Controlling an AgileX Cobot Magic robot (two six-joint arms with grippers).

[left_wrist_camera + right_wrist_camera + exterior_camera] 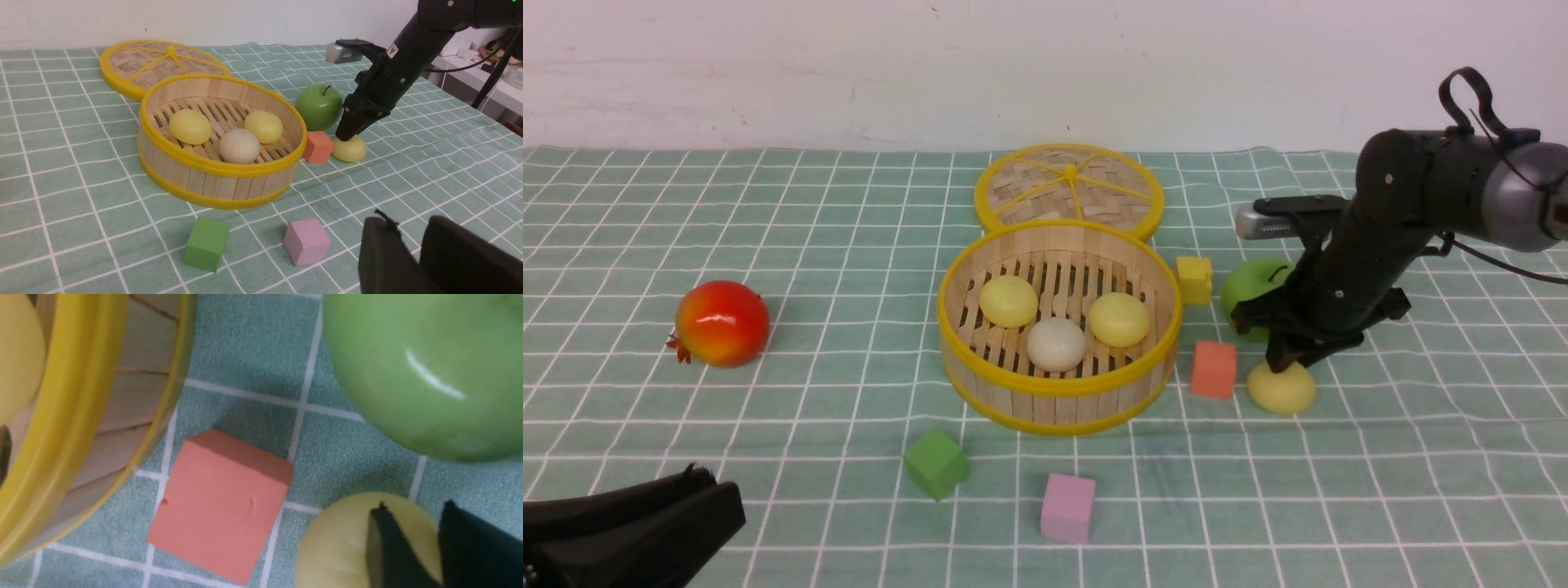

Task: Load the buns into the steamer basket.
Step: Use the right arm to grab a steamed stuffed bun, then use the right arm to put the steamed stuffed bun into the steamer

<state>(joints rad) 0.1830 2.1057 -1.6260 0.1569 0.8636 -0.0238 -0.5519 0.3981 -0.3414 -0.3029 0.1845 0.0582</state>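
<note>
Front view: fourth pale yellow dome bun [1282, 390] on table [768, 457], outside round bamboo steamer basket [1058, 404], right of it past orange cube [1214, 369]. Right gripper [1282, 365] directly above, touching crown; jaws narrow, grip undeterminable. Left gripper [723, 494] far, parted.

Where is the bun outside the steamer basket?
Front view: the bun lies right of the steamer basket, beside the orange cube, under the right claw.
</note>
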